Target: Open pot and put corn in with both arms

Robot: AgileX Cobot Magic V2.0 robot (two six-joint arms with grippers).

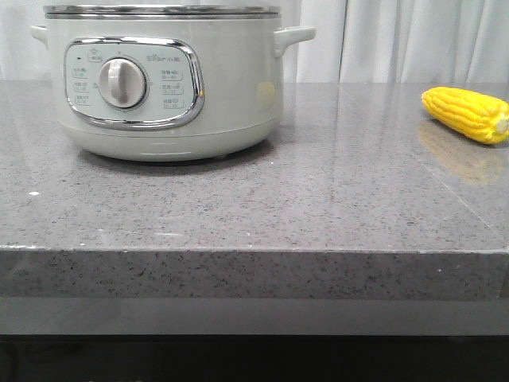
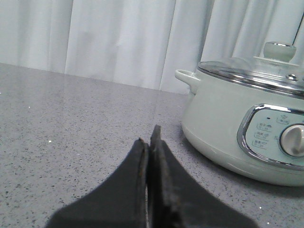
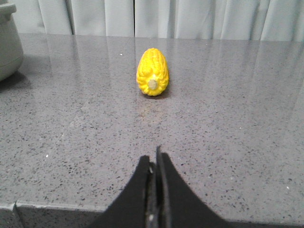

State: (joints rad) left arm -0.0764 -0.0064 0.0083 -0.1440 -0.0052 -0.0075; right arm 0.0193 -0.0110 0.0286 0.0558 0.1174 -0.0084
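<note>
The pale grey-green pot (image 1: 167, 87) stands at the back left of the grey counter, its glass lid (image 2: 256, 71) with a round knob (image 2: 280, 51) on it. The yellow corn (image 1: 468, 114) lies on the counter at the far right. In the right wrist view the corn (image 3: 152, 72) lies ahead with its cut end toward me, well away from my right gripper (image 3: 155, 154), which is shut and empty. My left gripper (image 2: 149, 135) is shut and empty, low over the counter beside the pot (image 2: 247, 128). Neither gripper shows in the front view.
The speckled grey counter (image 1: 318, 207) has a front edge near the camera. White curtains (image 1: 398, 40) hang behind it. An edge of the pot (image 3: 8, 42) shows in the right wrist view.
</note>
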